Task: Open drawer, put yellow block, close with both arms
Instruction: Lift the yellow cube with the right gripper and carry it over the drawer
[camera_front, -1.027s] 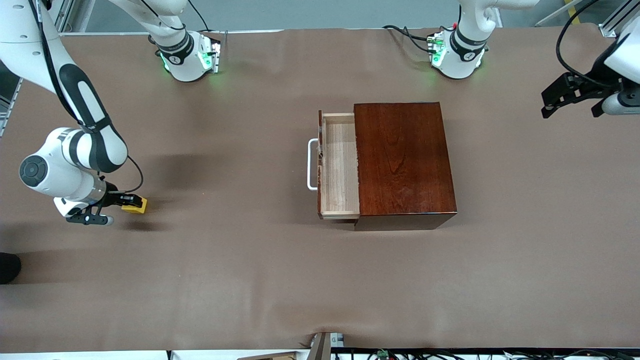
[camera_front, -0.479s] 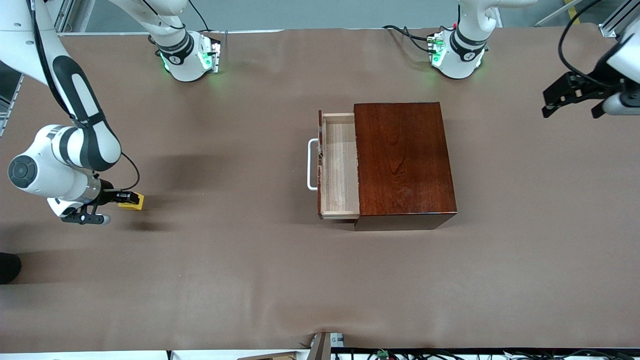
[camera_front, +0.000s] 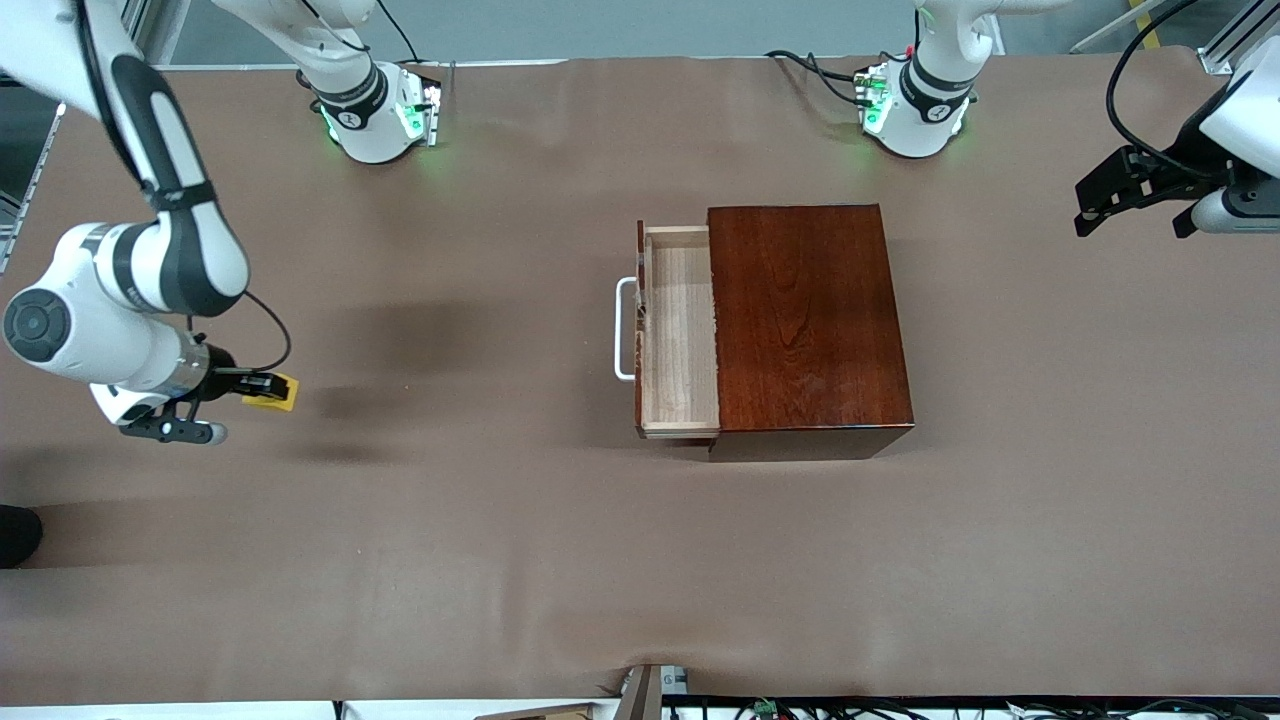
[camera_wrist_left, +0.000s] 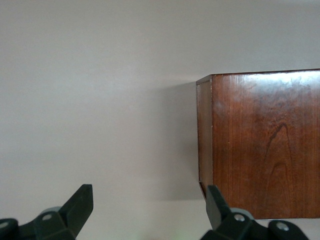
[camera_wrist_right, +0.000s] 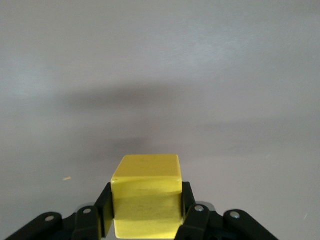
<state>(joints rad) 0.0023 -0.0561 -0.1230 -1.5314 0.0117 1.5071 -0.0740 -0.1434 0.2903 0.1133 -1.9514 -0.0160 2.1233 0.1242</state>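
Note:
My right gripper (camera_front: 262, 386) is shut on the yellow block (camera_front: 277, 393) and holds it well above the brown table at the right arm's end. In the right wrist view the yellow block (camera_wrist_right: 146, 195) sits clamped between the black fingers (camera_wrist_right: 102, 205). The drawer (camera_front: 680, 335) stands pulled out of the mahogany box (camera_front: 805, 318), its pale wood tray bare, its white handle (camera_front: 622, 330) toward the right arm. My left gripper (camera_front: 1140, 190) is open and empty, up in the air at the left arm's end; its view shows the box (camera_wrist_left: 265, 145) at the right, beyond the right finger.
The brown table cover (camera_front: 500, 520) spreads wide between the block and the drawer. The two arm bases (camera_front: 375, 110) with green lights stand along the table's edge farthest from the front camera. A dark object (camera_front: 18, 535) shows at the view's edge near the right arm.
My right gripper has lifted the yellow block well above the table and shifted a little. My left gripper has drifted slightly. The drawer has not moved.

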